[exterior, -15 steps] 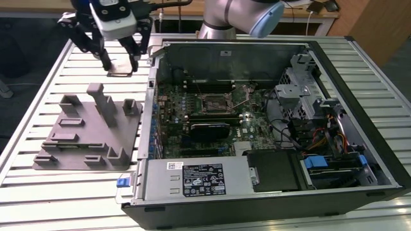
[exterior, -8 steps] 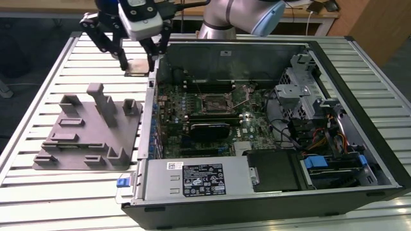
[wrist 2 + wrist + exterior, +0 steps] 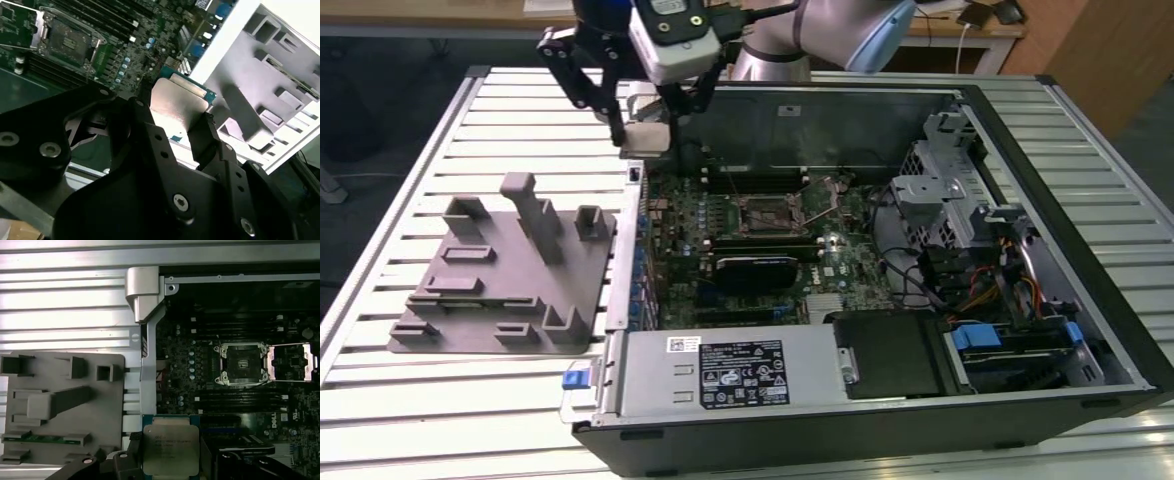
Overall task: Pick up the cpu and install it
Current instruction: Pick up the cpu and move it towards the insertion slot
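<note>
cpu (image 3: 170, 450) clamped in mid-air over the case's rim

The gripper (image 3: 170, 456) grips the cpu by two opposite edges, one black finger (image 3: 207, 132) on each side. The chip's silvery metal top faces the camera in the first wrist view, and a thin green rim shows along one side. In the exterior view the chip and claw hang at about eleven o'clock in the picture. They are above the rim of the open computer case (image 3: 854, 108), where the case meets the slatted table (image 3: 454, 400). From the cpu, the black socket frame (image 3: 781, 212) on the motherboard (image 3: 720, 290) lies toward four o'clock, well apart. Its metal load plate (image 3: 292, 362) is folded open just beside it. The grey fixture block (image 3: 507, 270) rests on the table toward seven o'clock from the gripper, just outside the case wall
</note>
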Robot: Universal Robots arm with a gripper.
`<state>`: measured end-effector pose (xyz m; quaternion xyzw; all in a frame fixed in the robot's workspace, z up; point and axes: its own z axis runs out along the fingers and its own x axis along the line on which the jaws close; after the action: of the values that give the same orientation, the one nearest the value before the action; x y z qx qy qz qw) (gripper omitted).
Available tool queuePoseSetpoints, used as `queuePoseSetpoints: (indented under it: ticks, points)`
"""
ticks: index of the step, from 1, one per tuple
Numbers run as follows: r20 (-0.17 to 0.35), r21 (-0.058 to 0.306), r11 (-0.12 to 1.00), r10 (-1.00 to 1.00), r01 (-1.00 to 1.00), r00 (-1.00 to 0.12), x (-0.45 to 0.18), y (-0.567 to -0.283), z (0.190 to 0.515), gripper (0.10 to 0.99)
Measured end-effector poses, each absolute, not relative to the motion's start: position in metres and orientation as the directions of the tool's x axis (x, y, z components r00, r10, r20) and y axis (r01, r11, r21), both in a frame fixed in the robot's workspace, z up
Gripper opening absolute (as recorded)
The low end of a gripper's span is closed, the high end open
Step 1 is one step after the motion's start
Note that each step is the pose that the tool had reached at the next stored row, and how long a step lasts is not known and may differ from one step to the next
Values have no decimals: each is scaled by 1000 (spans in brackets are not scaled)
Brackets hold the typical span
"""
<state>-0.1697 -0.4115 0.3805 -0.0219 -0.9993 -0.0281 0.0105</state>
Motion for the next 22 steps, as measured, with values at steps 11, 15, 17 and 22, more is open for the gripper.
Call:
queuePoseSetpoints:
  ticks: [11, 15, 17, 22]
  points:
    - [25, 56, 997, 43, 44, -999, -119, -411, 381, 541]
    - [26, 56, 997, 43, 44, -999, -101, -411, 381, 541]
    - [26, 56, 997, 43, 45, -999, -92, -411, 381, 541]
    - [27, 56, 997, 43, 45, -999, -70, -411, 380, 541]
